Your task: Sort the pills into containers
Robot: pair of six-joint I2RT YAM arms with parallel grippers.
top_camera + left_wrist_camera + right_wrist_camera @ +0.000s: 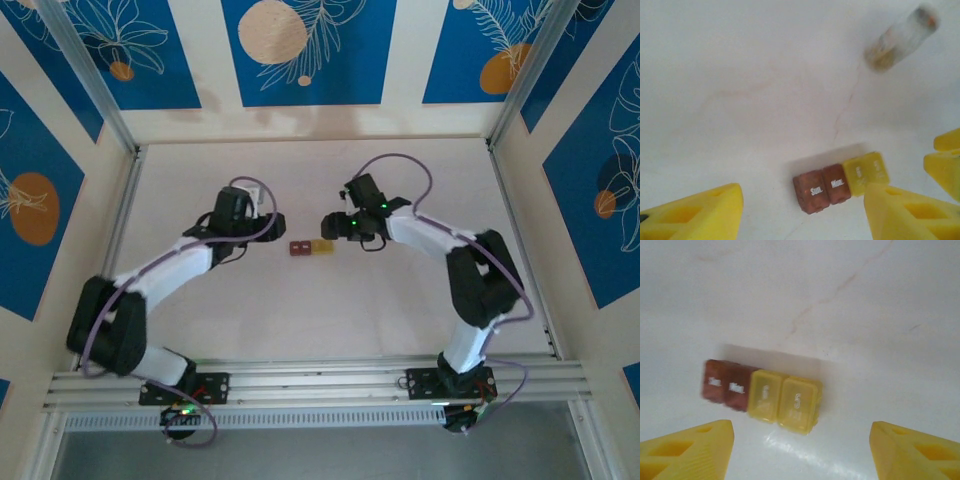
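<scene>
The containers lie mid-table, joined side by side, with their lids down: a dark red one point(299, 247) marked "Sun." and "Mon." point(822, 190) point(724, 385), and a yellow one point(322, 246) point(866, 173) point(785, 400). My left gripper point(272, 226) point(802, 197) hovers open just behind the dark red end, its yellow fingers point(700, 215) wide apart with nothing between them. My right gripper point(330, 222) point(802, 432) hovers open just behind the yellow end, also empty. No loose pills are visible.
A blurred translucent cylinder with brownish ends point(900, 40) shows far off in the left wrist view. The right gripper's yellow fingers point(945, 160) reach into that view's right edge. Metal rails point(300, 380) border the white tabletop point(320, 310).
</scene>
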